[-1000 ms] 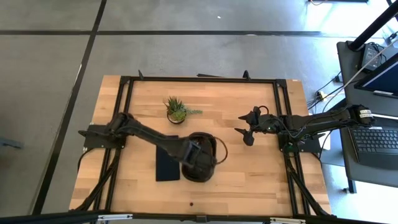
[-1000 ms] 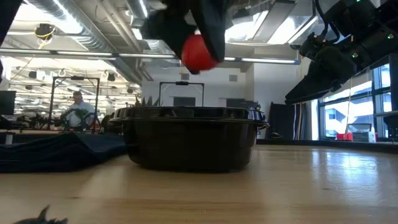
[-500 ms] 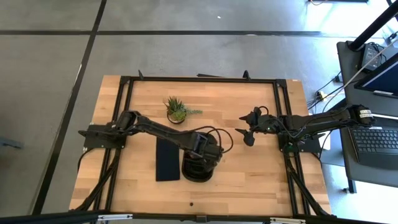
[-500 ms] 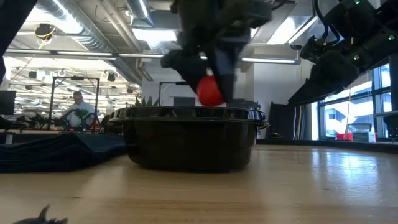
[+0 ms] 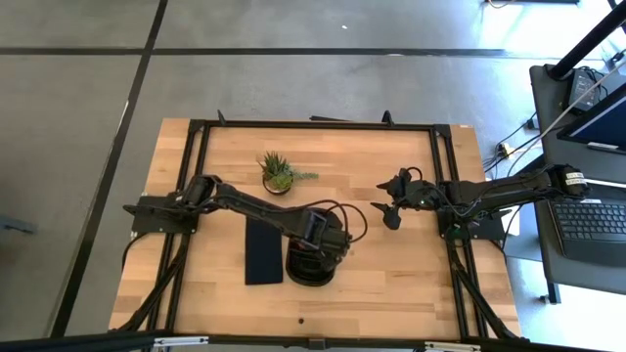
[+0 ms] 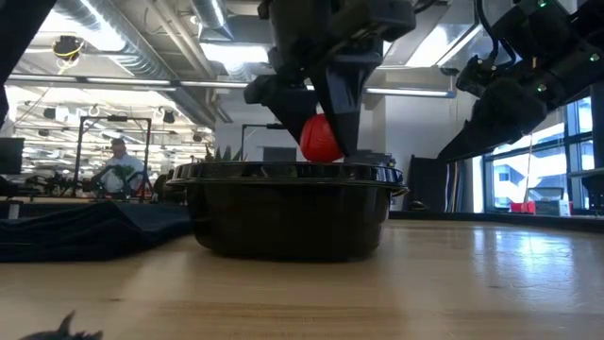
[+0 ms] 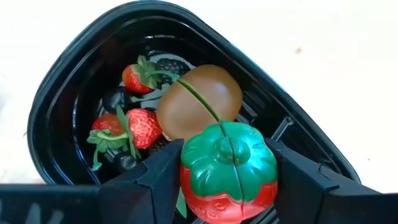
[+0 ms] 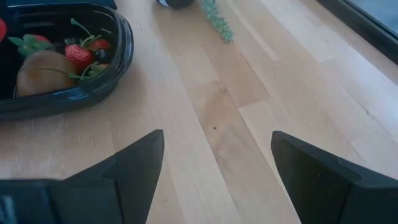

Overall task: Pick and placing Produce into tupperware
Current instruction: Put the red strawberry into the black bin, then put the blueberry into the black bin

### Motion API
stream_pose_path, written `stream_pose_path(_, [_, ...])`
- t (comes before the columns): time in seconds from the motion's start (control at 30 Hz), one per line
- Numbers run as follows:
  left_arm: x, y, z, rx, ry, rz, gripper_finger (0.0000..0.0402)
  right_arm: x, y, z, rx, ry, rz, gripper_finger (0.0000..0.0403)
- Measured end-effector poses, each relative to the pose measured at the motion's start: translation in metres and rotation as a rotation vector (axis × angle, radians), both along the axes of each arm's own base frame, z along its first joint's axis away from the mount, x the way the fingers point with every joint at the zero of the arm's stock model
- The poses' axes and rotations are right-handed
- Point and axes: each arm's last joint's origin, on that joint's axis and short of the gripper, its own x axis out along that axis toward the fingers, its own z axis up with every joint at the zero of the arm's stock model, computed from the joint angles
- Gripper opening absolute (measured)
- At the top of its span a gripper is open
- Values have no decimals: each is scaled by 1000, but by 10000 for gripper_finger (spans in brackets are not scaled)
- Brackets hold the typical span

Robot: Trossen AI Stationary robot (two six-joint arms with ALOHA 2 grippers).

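The black tupperware (image 5: 305,269) stands on the table's near middle, also seen in the low view (image 6: 293,212). In the left wrist view its rim (image 7: 62,93) encloses red strawberries (image 7: 142,126), a brown kiwi-like fruit (image 7: 199,102) and dark berries (image 7: 115,98). My left gripper (image 5: 329,244) hangs over it, shut on a red round fruit with a green cap (image 7: 227,171), which sits at rim height in the low view (image 6: 321,140). My right gripper (image 5: 386,210) hovers open over bare wood to the right (image 8: 217,143). My left gripper pinches the red round fruit between its two fingers (image 7: 163,174), one on each side of its body (image 7: 193,186). The fingers come from above, pointing down. The fruit is lifted clear, its green cap toward the wrist, just above the tupperware's rim (image 6: 283,170).
A spiky green potted plant (image 5: 279,173) stands toward the far edge. A flat dark rectangular panel (image 5: 262,250) lies left of the tupperware. Bare wood spreads right of the tupperware. A person (image 6: 118,165) sits in the room behind. A laptop (image 5: 592,220) is off the table's right side.
My left gripper has come down with the red fruit, from well above the tupperware to its rim, shifting slightly toward the table's right and turning. It has kept hold. In the last half second it has barely moved.
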Motion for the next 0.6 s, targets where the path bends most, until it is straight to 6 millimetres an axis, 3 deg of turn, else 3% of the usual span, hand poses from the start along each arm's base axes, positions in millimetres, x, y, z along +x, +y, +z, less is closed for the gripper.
stream_pose_path(0.27, [0, -2, 0, -84, 20, -23, 208, 0, 0, 0, 0, 0, 0, 298])
stream_pose_path(0.6, [0, -2, 0, -81, 19, -22, 264, 0, 0, 0, 1, -1, 0, 298])
